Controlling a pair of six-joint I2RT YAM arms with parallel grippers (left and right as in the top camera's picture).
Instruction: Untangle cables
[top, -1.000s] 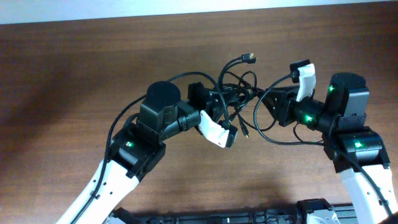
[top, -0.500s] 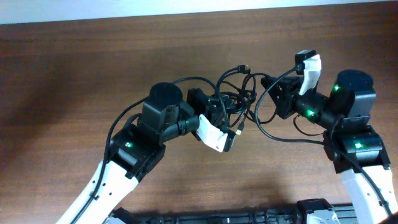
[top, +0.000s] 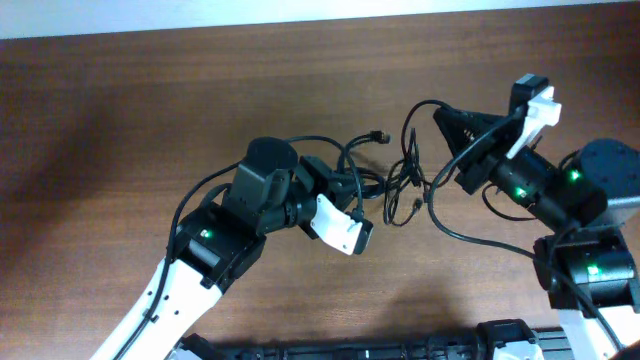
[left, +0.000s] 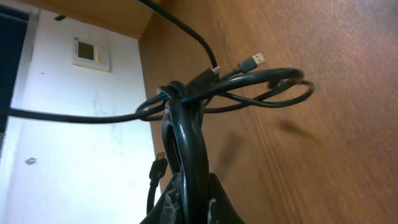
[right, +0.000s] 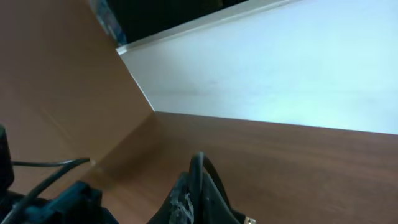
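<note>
Cables (top: 404, 172) in both end effectors (top: 345, 183) (top: 441, 113)

— How many arms?
— Two: left arm (top: 215, 240), right arm (top: 585, 240).
— Cables?
— One black tangle of cables (top: 400, 175); the strands are too knotted to count. At least three plugs show, one of them a USB plug (left: 255, 60). One wooden table (top: 150, 110).
</note>
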